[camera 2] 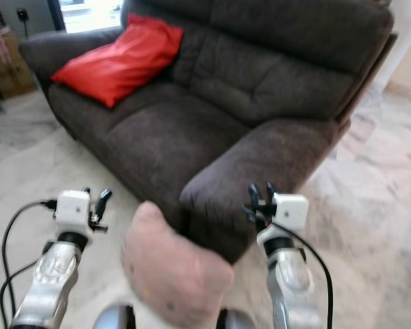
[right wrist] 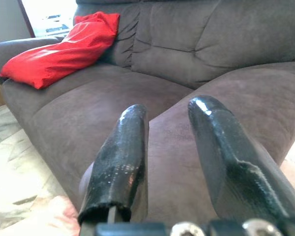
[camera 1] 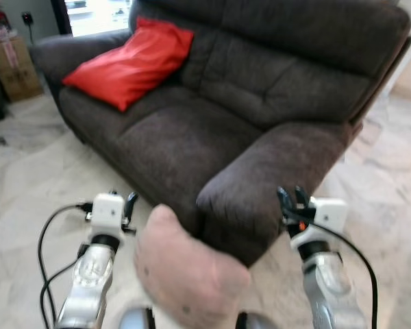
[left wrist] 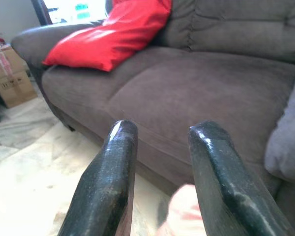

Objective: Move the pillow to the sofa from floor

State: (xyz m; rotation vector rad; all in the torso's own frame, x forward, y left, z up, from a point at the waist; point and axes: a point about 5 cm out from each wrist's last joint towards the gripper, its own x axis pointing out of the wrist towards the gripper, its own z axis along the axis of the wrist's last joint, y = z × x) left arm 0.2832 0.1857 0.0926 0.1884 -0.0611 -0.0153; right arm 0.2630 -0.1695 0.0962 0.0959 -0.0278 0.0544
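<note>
Standing before a dark brown sofa, the robot holds both arms raised, a pale pink pillow bulging at the bottom centre of the head view between them. The left gripper sits at lower left, the right gripper at lower right just in front of the sofa's near armrest; each wrist view shows its two black fingers parted with nothing between them, so both are released. The pillow lies on the floor in front of the sofa (whether it rests against it cannot be made out), with its top edge touching or just short of the armrest. A red cushion already leans in the far corner of the seat at upper left, and a cardboard box stands on the marble floor at the left edge. By the look of things, the carrying step has not begun and the picking up is at hand: the next move calls for lifting the pillow over the armrest onto the open seat cushion at frame centre, then drawing the arms apart.
</note>
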